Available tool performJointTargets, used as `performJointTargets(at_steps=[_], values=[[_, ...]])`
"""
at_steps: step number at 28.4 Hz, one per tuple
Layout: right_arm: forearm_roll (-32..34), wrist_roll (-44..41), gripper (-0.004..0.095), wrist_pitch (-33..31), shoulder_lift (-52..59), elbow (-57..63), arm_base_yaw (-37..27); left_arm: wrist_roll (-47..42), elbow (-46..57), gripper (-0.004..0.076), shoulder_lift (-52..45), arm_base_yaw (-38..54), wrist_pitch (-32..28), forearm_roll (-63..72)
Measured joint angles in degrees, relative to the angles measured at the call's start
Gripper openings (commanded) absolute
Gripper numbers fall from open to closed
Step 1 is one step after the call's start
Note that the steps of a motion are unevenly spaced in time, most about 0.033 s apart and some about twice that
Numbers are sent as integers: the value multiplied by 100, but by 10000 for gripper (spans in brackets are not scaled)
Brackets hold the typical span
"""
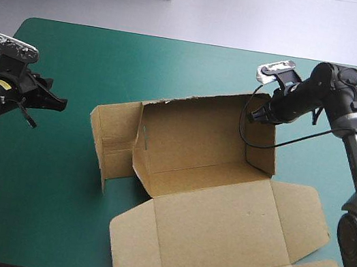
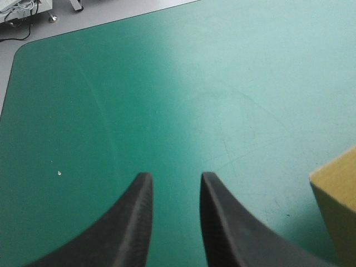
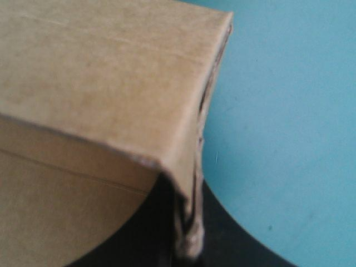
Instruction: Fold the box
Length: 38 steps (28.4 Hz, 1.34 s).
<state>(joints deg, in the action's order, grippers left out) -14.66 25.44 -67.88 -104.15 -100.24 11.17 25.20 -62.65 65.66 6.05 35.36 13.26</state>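
Box (image 1: 220,210) has its raised wall clamped between the right fingers (image 3: 233,247), while the left fingers (image 2: 130,228) stand parted beside it.

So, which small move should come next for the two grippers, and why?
Probably the right gripper should open and let go of the wall while the left gripper stays still: it is open over the teal-green cover, apart from the box, while the right gripper is shut on the raised wall's right corner.
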Motion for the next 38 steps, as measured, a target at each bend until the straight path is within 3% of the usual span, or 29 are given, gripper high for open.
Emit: performJointTargets(at_steps=[5,7,10,14,16,20,29,35,38], values=[[-221,140,-13,266,-435,-280,0,0,0,218,0,0,-10,36],[-308,176,51,358,-575,-363,0,0,0,218,0,0,-16,55],[-485,427,271,480,-728,-415,0,0,0,218,0,0,-21,60],[-387,738,641,-97,-906,-427,5,0,0,218,0,0,-21,84],[-209,549,725,-221,-931,-555,5,0,0,218,0,0,-21,101],[119,205,709,-251,-680,-780,5,0,0,218,0,0,-45,101],[155,-70,645,-325,221,-655,5,0,0,218,0,0,-77,89],[161,-94,636,-325,8,-84,5,0,0,218,0,0,-77,146],[161,-68,583,-313,-295,-36,5,0,0,218,0,0,-77,164]])
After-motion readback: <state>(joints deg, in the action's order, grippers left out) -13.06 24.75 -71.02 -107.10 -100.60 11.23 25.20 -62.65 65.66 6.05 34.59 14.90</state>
